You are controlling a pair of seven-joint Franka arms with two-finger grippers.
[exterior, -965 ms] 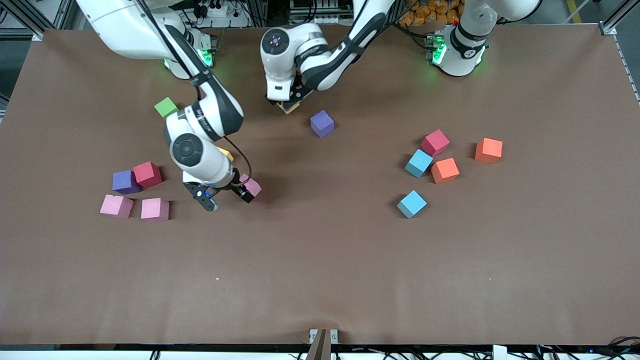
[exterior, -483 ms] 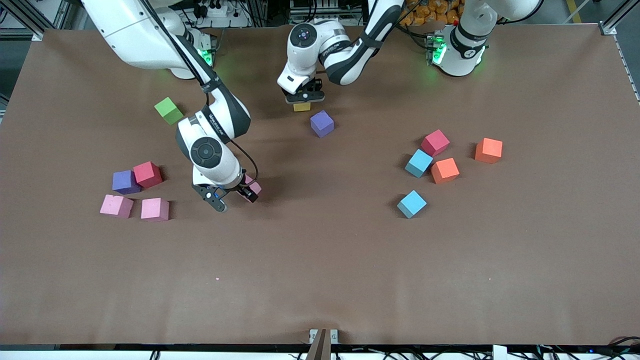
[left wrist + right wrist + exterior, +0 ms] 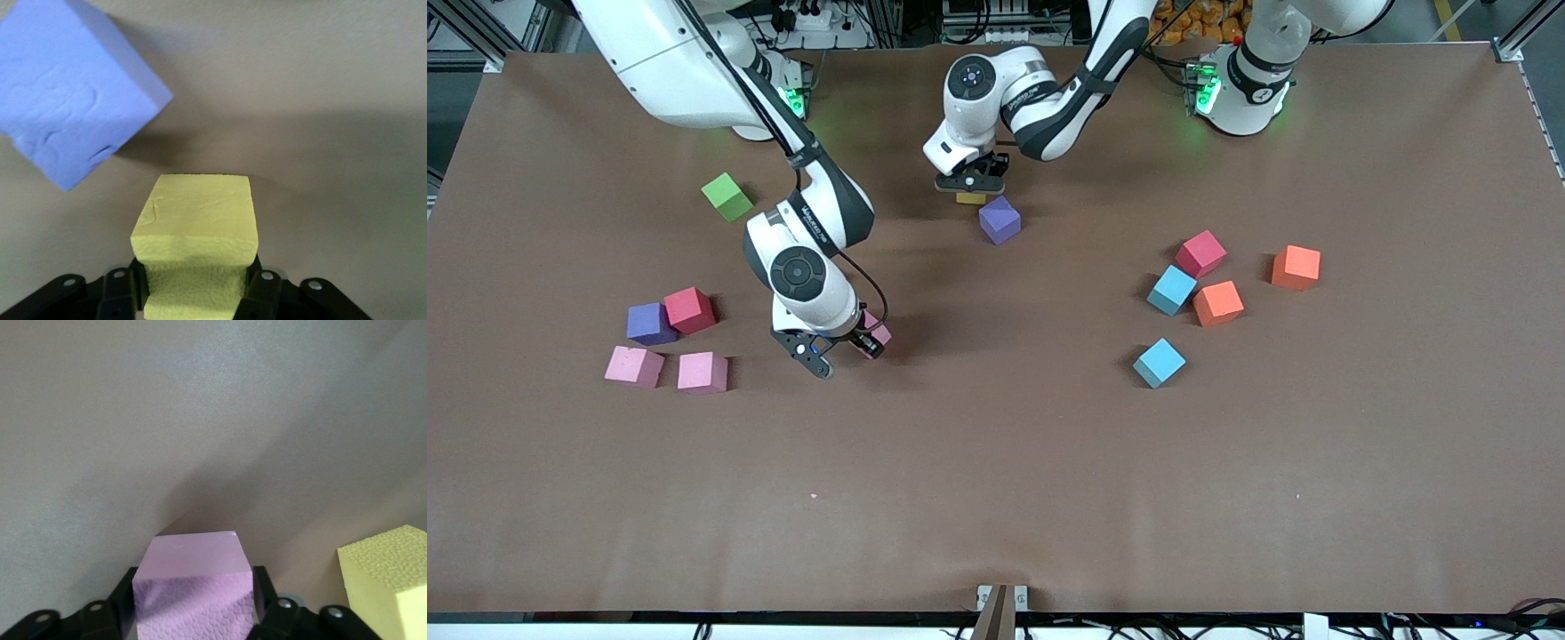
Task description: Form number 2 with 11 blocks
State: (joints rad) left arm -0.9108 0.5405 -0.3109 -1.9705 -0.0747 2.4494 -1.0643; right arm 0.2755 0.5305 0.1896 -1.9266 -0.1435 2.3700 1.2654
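Pinching a yellow block [image 3: 193, 227], the left pincer [image 3: 970, 184] is hanging just beside a purple block [image 3: 1000, 220], w/ both near the middle of the surface [image 3: 996, 462]. The right pincer [image 3: 838, 351] is sitting around a pink block [image 3: 193, 587]; can't tell if it's gripping it. No number 2 is made yet; other blocks are lying spread out.

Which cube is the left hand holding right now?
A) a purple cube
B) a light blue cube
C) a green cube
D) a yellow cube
D: in the left wrist view the left hand is shut on the yellow cube, with the purple cube lying free beside it.
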